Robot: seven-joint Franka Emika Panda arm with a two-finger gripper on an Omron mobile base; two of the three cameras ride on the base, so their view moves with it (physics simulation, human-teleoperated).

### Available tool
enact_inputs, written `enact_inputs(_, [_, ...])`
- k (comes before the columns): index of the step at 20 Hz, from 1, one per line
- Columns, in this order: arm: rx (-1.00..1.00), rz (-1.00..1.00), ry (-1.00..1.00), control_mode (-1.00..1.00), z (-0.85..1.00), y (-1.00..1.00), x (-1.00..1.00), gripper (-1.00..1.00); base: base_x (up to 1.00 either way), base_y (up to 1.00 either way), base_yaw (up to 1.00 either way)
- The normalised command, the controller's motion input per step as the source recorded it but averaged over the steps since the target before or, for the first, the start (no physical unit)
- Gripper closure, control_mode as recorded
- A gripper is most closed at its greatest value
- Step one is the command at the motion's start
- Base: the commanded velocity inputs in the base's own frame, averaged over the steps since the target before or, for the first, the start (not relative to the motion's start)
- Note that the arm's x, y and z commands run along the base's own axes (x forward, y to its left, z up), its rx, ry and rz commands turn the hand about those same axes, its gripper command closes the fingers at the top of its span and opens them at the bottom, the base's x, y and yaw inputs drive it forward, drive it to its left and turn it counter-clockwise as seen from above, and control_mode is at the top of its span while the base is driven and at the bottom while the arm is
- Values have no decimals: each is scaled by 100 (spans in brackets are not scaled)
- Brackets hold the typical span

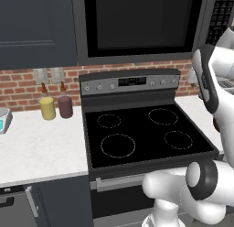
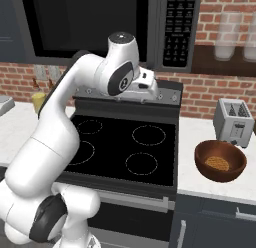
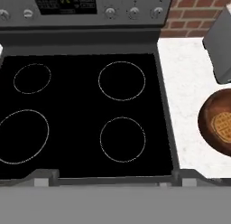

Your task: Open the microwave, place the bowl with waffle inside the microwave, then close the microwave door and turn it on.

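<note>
Stove (image 3: 85,114) black top directly under hand camera — four burner rings | bowl (image 2: 220,160) with waffle (image 2: 217,164) on white counter (image 2: 200,184) right of stove, just before toaster (image 2: 233,122) | microwave (image 2: 100,27) above stove, microwave door (image 1: 141,22) closed | gripper jaws — cannot tell, fingertips unseen

White counter (image 2: 200,184) bears the bowl (image 2: 220,160) beside a silver toaster (image 2: 233,122).
</note>
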Motion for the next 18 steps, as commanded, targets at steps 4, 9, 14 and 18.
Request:
enact_inputs(4, [0, -10, -28, -100, 42, -36, 0, -100, 0, 0, 0])
enact_inputs(9, [0, -11, -29, -100, 45, -25, 0, -100, 0, 0, 0])
enact_inputs(14, [0, -8, -17, -100, 48, -8, 0, -100, 0, 0, 0])
enact_inputs(18, [0, -2, -4, -100, 52, 0, 0, -100, 0, 0, 0])
